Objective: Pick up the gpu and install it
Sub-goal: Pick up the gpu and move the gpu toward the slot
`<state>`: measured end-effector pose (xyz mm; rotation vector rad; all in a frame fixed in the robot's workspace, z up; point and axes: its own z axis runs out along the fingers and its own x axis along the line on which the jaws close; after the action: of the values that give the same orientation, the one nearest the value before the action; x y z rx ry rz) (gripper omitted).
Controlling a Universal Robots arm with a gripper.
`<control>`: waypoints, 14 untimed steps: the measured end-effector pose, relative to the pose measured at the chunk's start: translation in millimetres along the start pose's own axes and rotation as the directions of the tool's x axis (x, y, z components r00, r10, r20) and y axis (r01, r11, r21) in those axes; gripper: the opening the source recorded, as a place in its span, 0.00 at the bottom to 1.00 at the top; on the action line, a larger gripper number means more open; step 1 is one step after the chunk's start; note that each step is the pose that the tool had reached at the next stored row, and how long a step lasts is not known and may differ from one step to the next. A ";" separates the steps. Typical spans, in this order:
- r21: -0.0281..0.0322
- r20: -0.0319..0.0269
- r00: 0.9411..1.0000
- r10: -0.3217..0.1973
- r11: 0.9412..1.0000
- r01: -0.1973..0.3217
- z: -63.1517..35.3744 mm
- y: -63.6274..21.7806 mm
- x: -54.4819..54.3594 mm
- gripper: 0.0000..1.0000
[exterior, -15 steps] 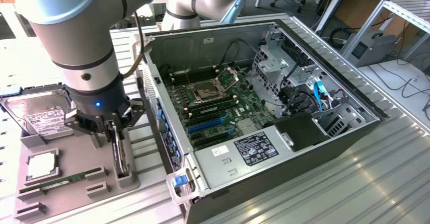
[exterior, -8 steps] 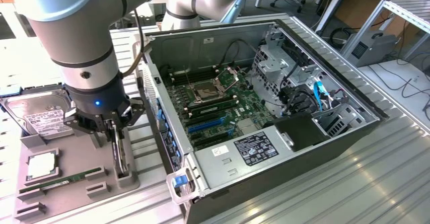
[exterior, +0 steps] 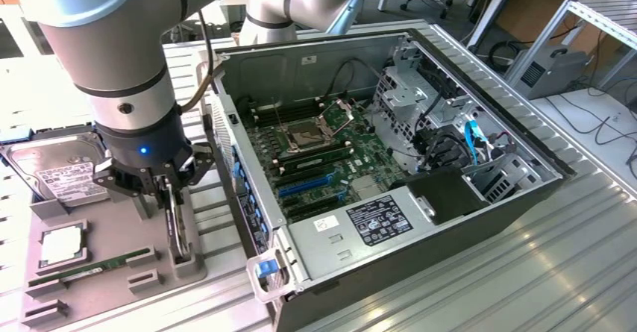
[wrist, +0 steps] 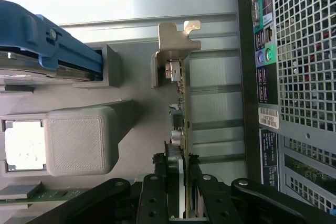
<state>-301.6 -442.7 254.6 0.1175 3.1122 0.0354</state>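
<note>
The gpu (exterior: 178, 227) is a thin dark card standing on edge in a slot of the grey parts tray (exterior: 119, 231), to the exterior view's left of the open computer case (exterior: 298, 71). My gripper (exterior: 164, 192) comes down on it from above, one finger on each side of its upper edge, shut on the card. In the wrist view the gpu (wrist: 185, 109) runs away from my gripper (wrist: 177, 162) to its silver bracket (wrist: 176, 40), which rests against the tray's grey holder block. The card's lower edge looks seated in the slot.
The tray also holds a hard drive (exterior: 60, 171), a CPU (exterior: 62, 246) and a green RAM stick (exterior: 89, 266). Inside the case, the motherboard's blue expansion slots (exterior: 303, 186) lie near the rear wall. The case's rear panel (wrist: 294, 77) stands close beside the card.
</note>
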 end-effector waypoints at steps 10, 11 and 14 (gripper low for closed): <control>0.000 0.000 1.000 0.000 1.000 0.000 -5.4 0.1 -0.1 0.27; 0.000 0.000 1.000 0.000 1.000 0.000 -6.9 0.1 -0.2 0.27; 0.000 0.000 1.000 0.000 1.000 0.000 -7.7 0.2 -0.2 0.27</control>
<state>-301.7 -442.8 262.4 0.1175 3.1123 0.0352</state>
